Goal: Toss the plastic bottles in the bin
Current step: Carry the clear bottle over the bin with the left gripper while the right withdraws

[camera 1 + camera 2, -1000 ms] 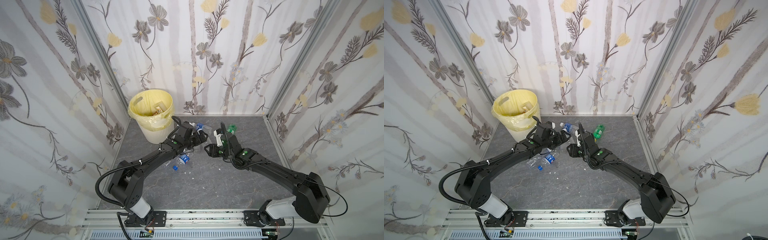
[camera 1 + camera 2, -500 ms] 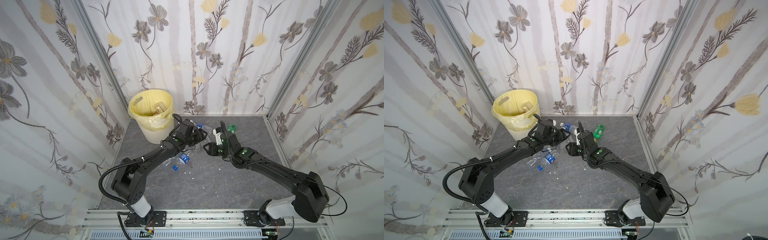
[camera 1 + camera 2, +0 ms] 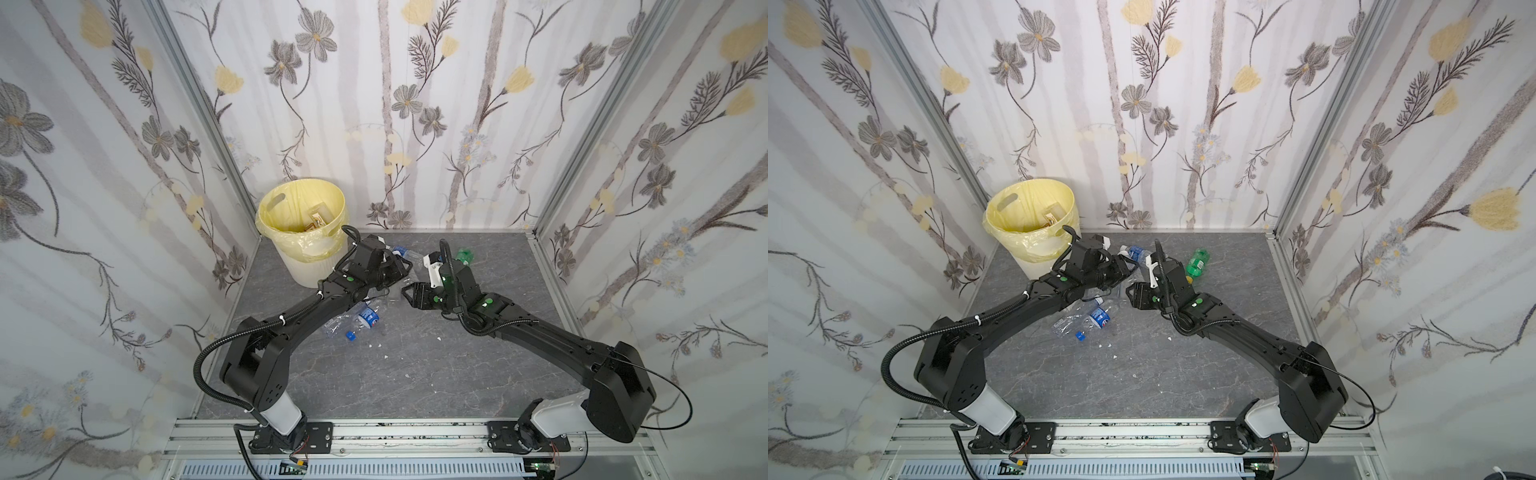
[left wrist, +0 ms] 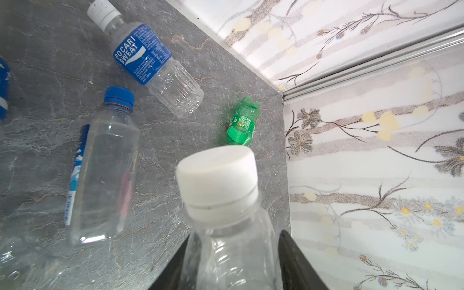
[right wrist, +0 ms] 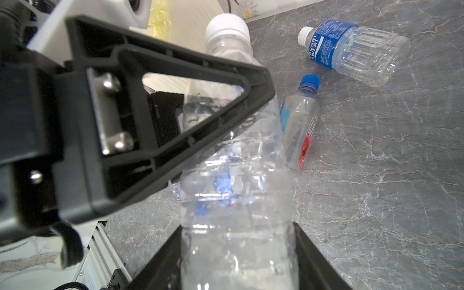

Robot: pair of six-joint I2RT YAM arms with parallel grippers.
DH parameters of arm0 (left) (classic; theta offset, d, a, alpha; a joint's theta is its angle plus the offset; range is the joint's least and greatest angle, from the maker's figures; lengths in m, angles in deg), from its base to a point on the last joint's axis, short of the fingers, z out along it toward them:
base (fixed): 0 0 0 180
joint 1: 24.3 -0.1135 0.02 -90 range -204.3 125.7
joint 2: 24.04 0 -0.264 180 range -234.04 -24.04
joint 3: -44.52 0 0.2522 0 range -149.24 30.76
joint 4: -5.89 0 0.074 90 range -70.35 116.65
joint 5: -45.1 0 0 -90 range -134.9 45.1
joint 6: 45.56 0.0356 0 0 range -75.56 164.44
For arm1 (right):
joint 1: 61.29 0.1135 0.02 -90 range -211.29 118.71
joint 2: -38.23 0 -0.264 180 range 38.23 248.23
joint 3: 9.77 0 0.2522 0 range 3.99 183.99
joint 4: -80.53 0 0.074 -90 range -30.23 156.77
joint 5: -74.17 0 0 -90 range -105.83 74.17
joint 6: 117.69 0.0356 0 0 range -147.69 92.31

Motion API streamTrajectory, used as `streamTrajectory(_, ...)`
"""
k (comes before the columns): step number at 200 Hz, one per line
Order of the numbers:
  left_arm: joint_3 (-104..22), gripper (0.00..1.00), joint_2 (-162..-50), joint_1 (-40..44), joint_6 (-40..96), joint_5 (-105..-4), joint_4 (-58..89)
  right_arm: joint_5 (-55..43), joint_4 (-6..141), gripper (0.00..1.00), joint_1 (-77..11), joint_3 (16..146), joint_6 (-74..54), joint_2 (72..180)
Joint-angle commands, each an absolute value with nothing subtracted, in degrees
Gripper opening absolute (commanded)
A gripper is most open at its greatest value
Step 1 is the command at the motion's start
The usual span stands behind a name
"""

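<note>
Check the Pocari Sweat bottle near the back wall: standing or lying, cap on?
Lying on its side, capped. The Pocari Sweat bottle rests lengthwise on the grey table, white cap in place; it looks empty.

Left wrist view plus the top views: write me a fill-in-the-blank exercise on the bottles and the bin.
1. The clear plastic bottle between the left tool's fingers has a ____ cap.
2. The blue label on the clear ribbed plastic bottle lying on the grey stone-patterned table reads ____ SWEAT.
3. The small plastic bottle lying nearest the wall corner is ____.
4. The round cream-white plastic bin is lined with a pale ____ bag.
Missing words: white; POCARI; green; yellow.
</note>
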State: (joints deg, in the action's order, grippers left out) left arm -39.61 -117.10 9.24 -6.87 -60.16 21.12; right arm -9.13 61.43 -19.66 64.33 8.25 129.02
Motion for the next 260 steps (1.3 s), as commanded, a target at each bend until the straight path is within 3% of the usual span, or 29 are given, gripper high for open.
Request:
streamTrajectory(1, -39.55, 0.5, -116.13, 9.14, -5.42, -60.12, 21.22, -9.74, 64.53, 0.64, -19.72, 65.17, 8.37, 129.25)
streamTrajectory(76, -39.21, 0.51, -113.92, 5.49, -3.45, -62.28, 22.02, -11.23, 61.77, 0.87, -19.54, 64.99, 7.1, 125.24)
streamTrajectory(105, -42.26, 0.5, -112.49, 2.73, 0.95, -64.17, 22.5, -12.61, 61.06, 1.0, -19.21, 65.79, 6.07, 122.93)
streamTrajectory(172, -49.93, 0.52, -107.87, -3.5, 9.53, -60.38, 25.8, -18.64, 57.07, 1.0, -17.81, 79.32, -1.08, 124.89)
streamTrajectory(246, -60.98, 0.54, -106.83, -14.85, 13.98, -57.22, 28.44, -20.71, 48.92, 1.0, -11.14, 102.0, -10.3, 137.82)
streamTrajectory(260, -61.87, 0.46, -107.87, -16.52, 12.84, -57.36, 28.44, -19.52, 48.82, 1.0, -10.23, 104.45, -10.65, 140.32)
